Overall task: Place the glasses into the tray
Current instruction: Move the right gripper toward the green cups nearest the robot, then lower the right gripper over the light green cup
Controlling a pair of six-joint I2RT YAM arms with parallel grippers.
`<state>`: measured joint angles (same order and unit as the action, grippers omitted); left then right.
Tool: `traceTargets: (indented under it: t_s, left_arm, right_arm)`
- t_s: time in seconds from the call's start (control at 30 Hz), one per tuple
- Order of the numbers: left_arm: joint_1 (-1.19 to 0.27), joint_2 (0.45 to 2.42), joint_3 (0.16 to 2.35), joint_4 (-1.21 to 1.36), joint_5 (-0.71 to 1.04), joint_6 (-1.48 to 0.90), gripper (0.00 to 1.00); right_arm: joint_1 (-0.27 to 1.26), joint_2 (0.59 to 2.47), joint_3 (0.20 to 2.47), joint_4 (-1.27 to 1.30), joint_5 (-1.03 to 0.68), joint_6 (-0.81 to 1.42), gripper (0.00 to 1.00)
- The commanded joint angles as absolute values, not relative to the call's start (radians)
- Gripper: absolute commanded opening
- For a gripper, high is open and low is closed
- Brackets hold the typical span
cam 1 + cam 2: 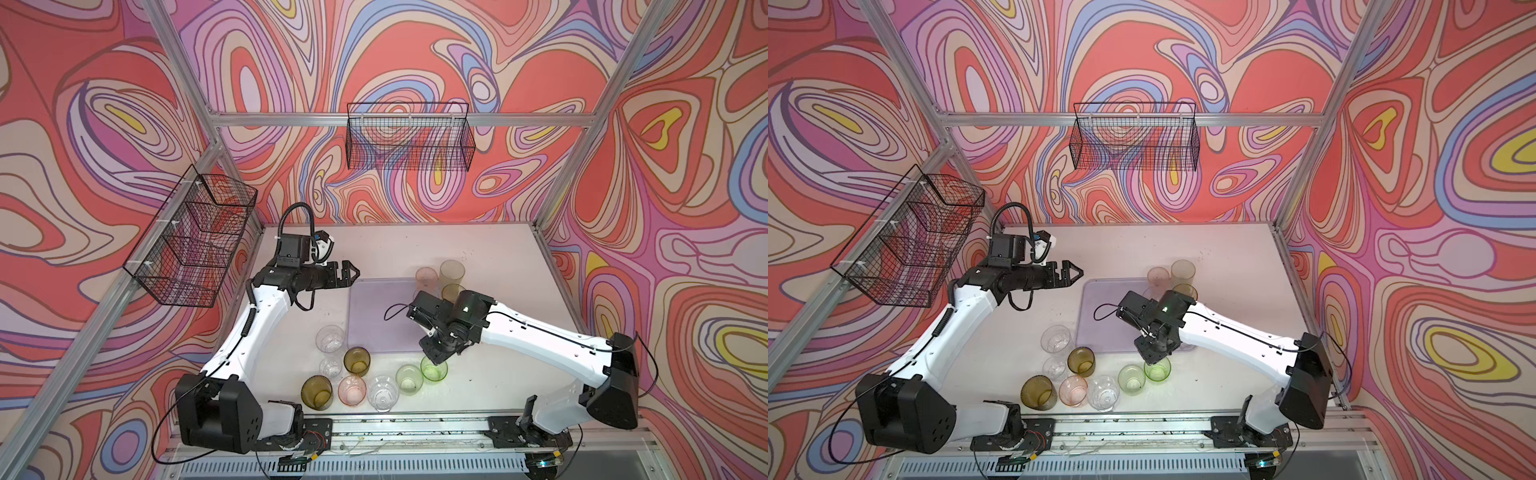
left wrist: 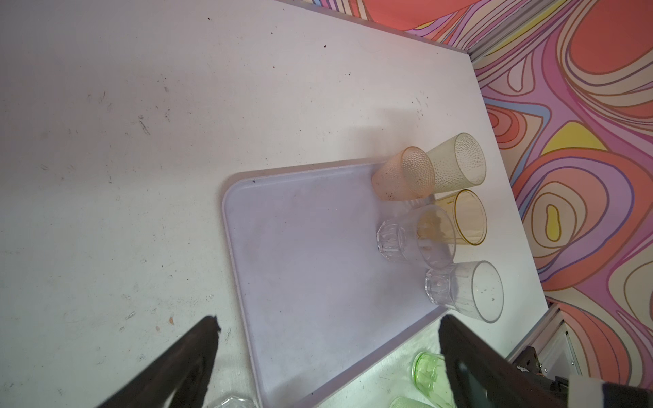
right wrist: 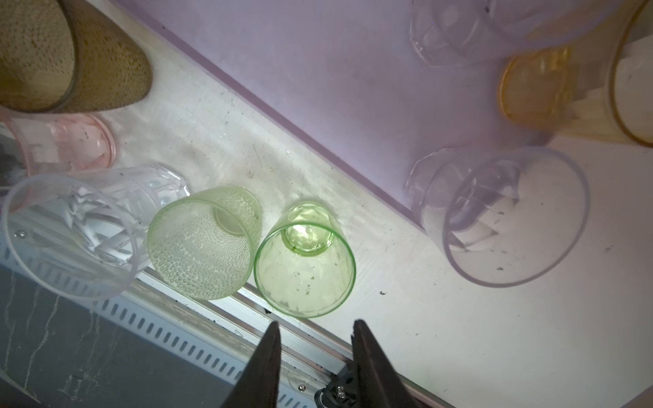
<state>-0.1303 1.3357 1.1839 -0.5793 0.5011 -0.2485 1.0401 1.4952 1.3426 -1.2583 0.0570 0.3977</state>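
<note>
both top views looked steeply down from high above the front edge of the table (image 1: 478, 249), facing the back wall (image 1: 415, 62), far enough off to hold the whole workspace with the tray (image 1: 374, 316) near its middle; their framings were nearly equal, offset slightly sideways. the left wrist camera looked past the left gripper (image 2: 328, 319) from mid height, slanting across the tray toward the right wall (image 2: 583, 141). the right wrist camera hung much nearer, looking down past the right gripper (image 3: 316, 323) toward the table's front edge. both wrist views shared the tray's near right corner, the clear glass (image 2: 464, 289) at that corner and the bright green glass (image 2: 429, 374)
</note>
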Motion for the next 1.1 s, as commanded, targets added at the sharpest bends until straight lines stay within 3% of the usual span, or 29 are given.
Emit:
traceTargets:
  t_s: [0.0, 1.07]
  left_arm:
    - [-0.126, 1.341, 1.183, -0.578, 0.514, -0.253, 1.00]
    - [-0.126, 1.336, 1.183, -0.578, 0.508, -0.253, 1.00]
  right_arm:
    - [1.080, 1.468, 1.310, -1.221, 0.038, 0.428, 0.35]
    - [1.161, 1.457, 1.094, -1.037, -0.034, 0.464, 0.31]
